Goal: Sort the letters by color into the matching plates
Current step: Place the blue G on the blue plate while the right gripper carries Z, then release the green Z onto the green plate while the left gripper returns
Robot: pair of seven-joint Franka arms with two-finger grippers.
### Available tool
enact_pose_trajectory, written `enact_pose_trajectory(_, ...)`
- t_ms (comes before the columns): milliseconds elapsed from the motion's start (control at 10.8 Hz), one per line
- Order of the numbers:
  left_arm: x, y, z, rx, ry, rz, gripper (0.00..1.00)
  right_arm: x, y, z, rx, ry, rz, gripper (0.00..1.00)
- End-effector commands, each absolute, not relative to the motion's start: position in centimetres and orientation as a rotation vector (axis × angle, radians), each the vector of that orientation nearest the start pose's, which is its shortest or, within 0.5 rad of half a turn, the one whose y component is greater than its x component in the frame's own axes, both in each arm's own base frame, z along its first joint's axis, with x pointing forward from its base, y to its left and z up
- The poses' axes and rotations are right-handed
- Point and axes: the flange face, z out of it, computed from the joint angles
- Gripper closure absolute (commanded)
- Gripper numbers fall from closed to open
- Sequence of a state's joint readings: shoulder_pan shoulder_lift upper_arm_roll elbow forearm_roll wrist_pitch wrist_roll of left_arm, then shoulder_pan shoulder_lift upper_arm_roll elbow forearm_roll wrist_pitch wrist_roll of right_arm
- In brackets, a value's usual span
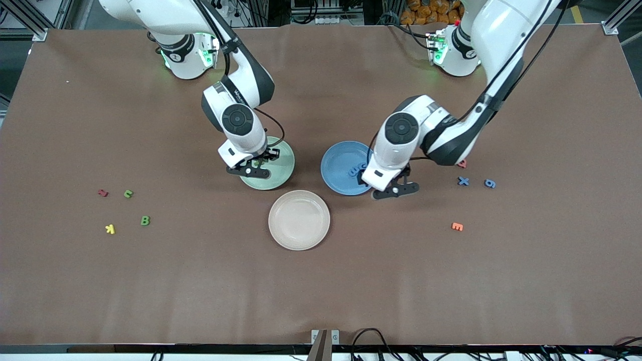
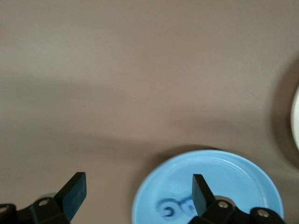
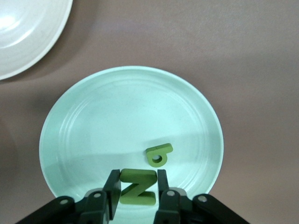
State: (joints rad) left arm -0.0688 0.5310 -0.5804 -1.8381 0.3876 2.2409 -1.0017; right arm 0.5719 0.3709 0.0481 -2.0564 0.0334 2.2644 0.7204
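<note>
One green letter Z (image 3: 136, 187) sits in the opening right gripper (image 3: 135, 191) | straight over the mint green plate (image 3: 93, 121), beside a green letter (image 3: 158, 155) | left gripper (image 2: 135, 193) jaws wide apart, empty, over the blue plate (image 2: 233, 177)

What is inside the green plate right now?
One green letter lies flat in the green plate. The right end effector is opening around a second green letter, a Z, just above the plate. In the front view that arm covers part of the plate.
</note>
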Motion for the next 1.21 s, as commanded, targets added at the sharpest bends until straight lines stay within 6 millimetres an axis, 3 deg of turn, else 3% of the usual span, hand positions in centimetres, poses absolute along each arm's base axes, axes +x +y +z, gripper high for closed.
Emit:
enact_pose_trajectory(0, 53.6, -31.2, 31.5, -3.037, -0.123, 0.008, 0.00, 46.7, 33.0, 24.4, -3.193, 0.271, 0.248, 0.00)
enact_pose_trajectory(186, 55.3, -25.4, 32.2, -3.024, 0.008, 0.020, 0.00, 47.3, 32.3, 24.9, -3.195, 0.262, 0.231, 0.00)
enact_pose_trajectory(372, 56.2, -20.8, 31.7, -3.028, 0.026, 0.061, 0.00, 49.1, 29.8, 25.3, -3.194, 0.234, 0.217, 0.00)
enact_pose_trajectory(558, 56.2, -16.8, 30.8, -3.059, 0.114, 0.069, 0.00, 51.6, 26.0, 25.7, -3.185, 0.228, 0.202, 0.00)
enact_pose_trajectory(837, 54.1, -13.1, 28.0, -3.113, 0.163, 0.003, 0.00, 54.6, 20.2, 26.0, -3.195, 0.028, 0.177, 0.00)
enact_pose_trajectory(1116, 52.7, -8.2, 25.2, -3.159, 0.153, -0.043, 0.00, 57.6, 13.0, 26.5, -3.217, -0.165, 0.122, 0.00)
